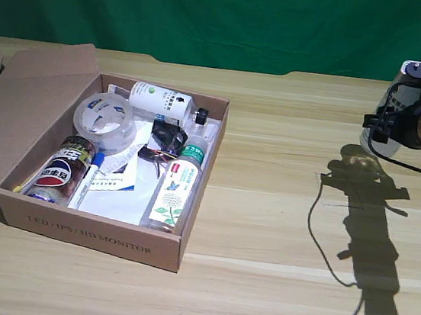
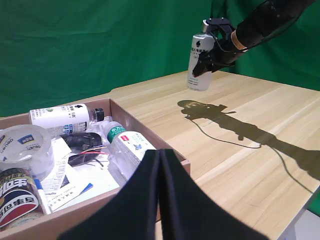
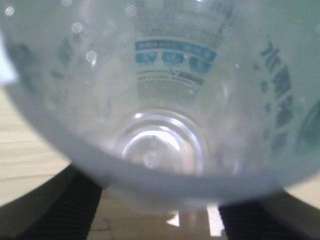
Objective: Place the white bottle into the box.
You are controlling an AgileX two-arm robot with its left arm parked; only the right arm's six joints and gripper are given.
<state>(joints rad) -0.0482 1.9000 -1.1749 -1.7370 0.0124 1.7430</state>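
While my right gripper (image 2: 212, 47) pinches the white bottle (image 2: 199, 62) above the tabletop's (image 1: 280, 212) far edge, the box (image 1: 93, 235) sits well apart. A smaller white bottle (image 1: 160, 100), tape roll (image 1: 105, 121) and clear bottle (image 1: 175, 192) crowd it.

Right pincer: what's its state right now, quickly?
Right pincer: shut on the white bottle, held in the air above the table, away from the box.
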